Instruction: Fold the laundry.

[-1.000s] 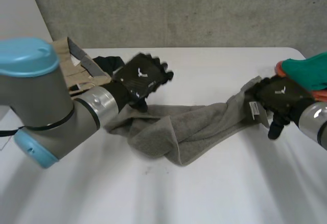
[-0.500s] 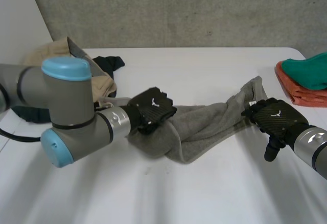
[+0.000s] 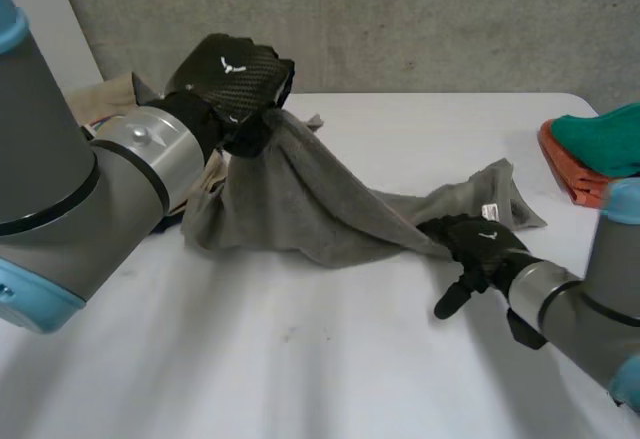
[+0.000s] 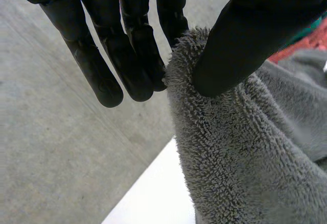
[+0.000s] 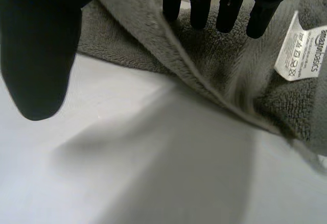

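The towel (image 3: pixel 300 209) lay grey mid-tabletop (image 3: pixel 300 369). Head view: my left hand (image 3: pixel 235 69) held its far-left corner high and my right hand (image 3: pixel 480 247) sat on its near-right edge. Spreading, I judged; next, draw it flat. Open room lay near. Left wrist view: fingers (image 4: pixel 127 55) and thumb clamped the corner. Right wrist view: fingers straight on cloth, thumb apart.

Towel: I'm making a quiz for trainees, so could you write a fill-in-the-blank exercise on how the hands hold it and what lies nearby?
1. The left hand pinches the towel between its fingers and its ____.
2. The right hand presses straight fingers on the towel, close to a white ____.
3. On the orange cloth lies a ____ cloth.

Missing words: thumb; label; green.
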Controlling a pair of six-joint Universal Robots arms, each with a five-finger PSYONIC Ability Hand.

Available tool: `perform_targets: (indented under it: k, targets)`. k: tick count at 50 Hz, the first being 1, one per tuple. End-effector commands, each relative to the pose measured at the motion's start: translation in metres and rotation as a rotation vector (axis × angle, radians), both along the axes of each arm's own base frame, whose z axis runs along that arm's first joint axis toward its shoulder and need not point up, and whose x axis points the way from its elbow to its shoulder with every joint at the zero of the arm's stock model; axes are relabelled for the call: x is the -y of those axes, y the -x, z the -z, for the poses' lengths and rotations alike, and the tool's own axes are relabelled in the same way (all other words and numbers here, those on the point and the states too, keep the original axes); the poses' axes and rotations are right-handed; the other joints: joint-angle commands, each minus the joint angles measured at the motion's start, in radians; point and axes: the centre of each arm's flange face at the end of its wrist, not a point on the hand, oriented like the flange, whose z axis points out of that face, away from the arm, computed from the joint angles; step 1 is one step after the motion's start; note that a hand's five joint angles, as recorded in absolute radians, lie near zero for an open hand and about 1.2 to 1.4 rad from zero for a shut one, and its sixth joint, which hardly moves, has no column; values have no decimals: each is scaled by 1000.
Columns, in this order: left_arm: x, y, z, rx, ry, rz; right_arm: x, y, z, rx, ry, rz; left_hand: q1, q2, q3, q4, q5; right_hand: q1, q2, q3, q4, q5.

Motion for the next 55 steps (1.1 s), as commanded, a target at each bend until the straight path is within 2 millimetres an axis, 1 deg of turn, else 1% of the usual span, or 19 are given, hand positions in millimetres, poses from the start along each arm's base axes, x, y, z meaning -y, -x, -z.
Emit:
perform_targets:
  k: [1, 11, 12, 13, 15, 17, 19, 22, 25, 30, 32, 38, 41, 44, 47, 48, 50, 51, 55]
  targets:
    - [-15, 2, -16, -92, -8, 10, 21, -22, 12, 7, 73, 77, 272, 204, 206, 201, 241, -55, -35, -32, -31, -43]
    - [-29, 3, -21, -113, -13, 33, 47, -42, 29, 8, 178, 107, 272, 204, 206, 201, 241, 404, 424, 426, 428, 416]
    - [-30, 3, -22, -118, -12, 33, 49, -43, 28, 8, 183, 110, 272, 204, 206, 201, 241, 503, 523, 526, 528, 516]
    - [-31, 1, -25, -126, -8, 32, 51, -43, 28, 7, 192, 115, 272, 204, 206, 201, 241, 815, 835, 838, 840, 828]
    - [-31, 0, -28, -132, 0, 29, 54, -42, 26, 10, 205, 124, 272, 204, 206, 201, 241, 1148, 1168, 1171, 1173, 1161]
    - [-30, -3, -31, -136, 9, 13, 56, -38, 19, 3, 226, 140, 272, 204, 206, 201, 241, 1167, 1186, 1189, 1191, 1179]
    - [-29, -4, -31, -136, 10, 2, 58, -37, 5, 5, 262, 151, 272, 204, 206, 201, 241, 1167, 1186, 1189, 1191, 1179]
    - [-20, -11, -28, -128, 8, -44, 54, -30, -45, -24, 383, 133, 272, 204, 206, 201, 241, 1167, 1186, 1189, 1191, 1179]
    - [-2, -27, -20, -97, -1, -119, 49, 2, -99, -275, 528, 85, 272, 204, 206, 201, 241, 1167, 1186, 1189, 1191, 1179]
    - [5, -37, 8, -21, -67, -150, 30, 33, -144, -635, 606, -25, 272, 204, 206, 201, 241, 1167, 1186, 1189, 1191, 1179]
    - [2, -38, 18, 4, -95, -148, 23, 37, -153, -685, 593, -44, 272, 204, 206, 201, 241, 1167, 1186, 1189, 1191, 1179]
    - [0, -29, 77, 115, -238, -123, 7, 42, -136, -761, 386, -150, 272, 204, 206, 201, 241, 1167, 1186, 1189, 1191, 1179]
    - [8, -19, 100, 154, -267, -114, 21, 41, -111, -780, 311, -183, 272, 204, 206, 201, 241, 1167, 1186, 1189, 1191, 1179]
    - [33, -4, 103, 151, -196, -111, 41, 36, -100, -811, 315, -193, 272, 204, 206, 201, 241, 1167, 1186, 1189, 1191, 1179]
    - [71, 11, 91, 138, -17, -139, 72, 32, -98, -844, 397, -152, 272, 204, 206, 201, 241, 1167, 1186, 1189, 1191, 1179]
    - [87, 18, 75, 112, 99, -163, 95, 29, -106, -846, 496, -91, 272, 204, 206, 201, 241, 1167, 1186, 1189, 1191, 1179]
    - [102, 26, 48, 60, 245, -188, 116, 25, -119, -826, 610, -23, 272, 204, 206, 201, 241, 1167, 1186, 1189, 1191, 1179]
    - [113, 32, 18, -6, 404, -212, 135, 21, -141, -796, 765, 57, 272, 204, 206, 201, 241, 1167, 1186, 1189, 1191, 1179]
    - [126, 33, -53, -205, 752, -283, 161, 9, -200, -680, 1188, 259, 272, 204, 206, 201, 241, 1167, 1186, 1189, 1191, 1179]
